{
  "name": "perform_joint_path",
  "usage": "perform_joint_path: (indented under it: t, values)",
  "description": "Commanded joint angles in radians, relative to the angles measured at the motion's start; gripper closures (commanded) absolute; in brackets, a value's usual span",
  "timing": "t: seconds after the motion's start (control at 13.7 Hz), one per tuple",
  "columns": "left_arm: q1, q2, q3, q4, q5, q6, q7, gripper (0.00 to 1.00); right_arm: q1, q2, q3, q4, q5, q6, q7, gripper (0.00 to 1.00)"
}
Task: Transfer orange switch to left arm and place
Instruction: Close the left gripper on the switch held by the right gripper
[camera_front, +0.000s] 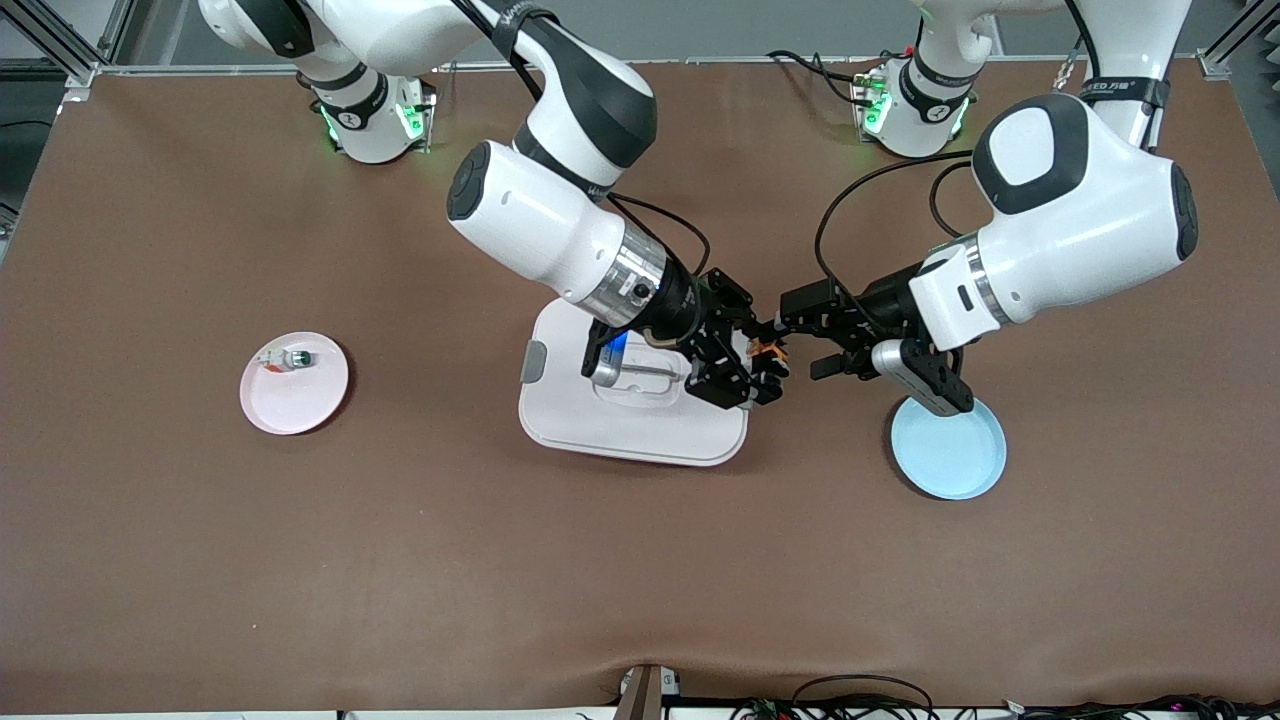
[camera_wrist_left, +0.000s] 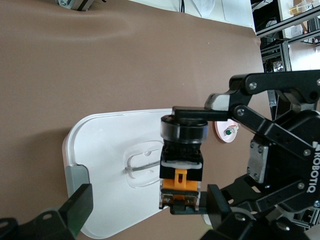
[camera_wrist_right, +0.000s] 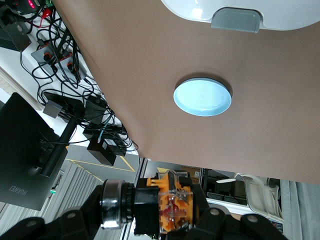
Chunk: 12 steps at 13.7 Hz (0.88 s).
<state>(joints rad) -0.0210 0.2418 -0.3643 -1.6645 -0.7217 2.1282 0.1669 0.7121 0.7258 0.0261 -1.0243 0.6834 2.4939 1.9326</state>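
Blue plate (camera_front: 950, 447) nearest; right tool (camera_front: 762, 372) — gripping orange switch (camera_front: 768, 352).

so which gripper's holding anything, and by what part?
Right gripper clamps the small black-bodied orange switch end to end, above the white box. Left gripper open, holding nothing.

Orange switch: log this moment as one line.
phase: handover | switch: held by right gripper over box edge | left gripper: open beside switch | blue plate: empty

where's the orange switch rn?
The orange switch is in the air, clamped in the right gripper over the box edge toward the blue plate; the open left gripper faces it.
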Motion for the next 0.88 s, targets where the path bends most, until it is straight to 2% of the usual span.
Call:
perform_joint_path:
  t: [0.0,0.07,0.22,0.44,0.66,0.73,0.8]
  values:
    - [-0.005,0.004,-0.002,0.002,-0.019,0.01,0.025,0.0,-0.003,0.029,0.001,0.052,0.018,0.003,0.011,1.0]
    - [-0.005,0.004,-0.002,0.003,-0.019,0.01,0.025,0.01,-0.003,0.029,0.001,0.052,0.018,0.003,0.012,1.0]
    - [-0.013,0.004,-0.002,0.005,-0.018,0.012,0.025,0.33,0.0,0.029,0.003,0.052,0.018,0.005,0.026,1.0]
    - [-0.014,0.004,-0.002,0.006,-0.016,0.018,0.025,0.67,0.013,0.029,0.003,0.052,0.016,0.007,0.037,1.0]
    - [-0.023,0.019,-0.002,0.006,-0.016,0.039,0.026,0.84,0.017,0.029,0.003,0.052,0.016,0.008,0.04,1.0]
    - [-0.026,0.021,-0.002,0.006,-0.019,0.045,0.026,1.0,0.018,0.029,0.003,0.052,0.018,0.008,0.042,1.0]
    - [-0.027,0.022,-0.002,0.006,-0.019,0.045,0.026,1.0,0.024,0.029,0.003,0.052,0.016,0.01,0.046,1.0]
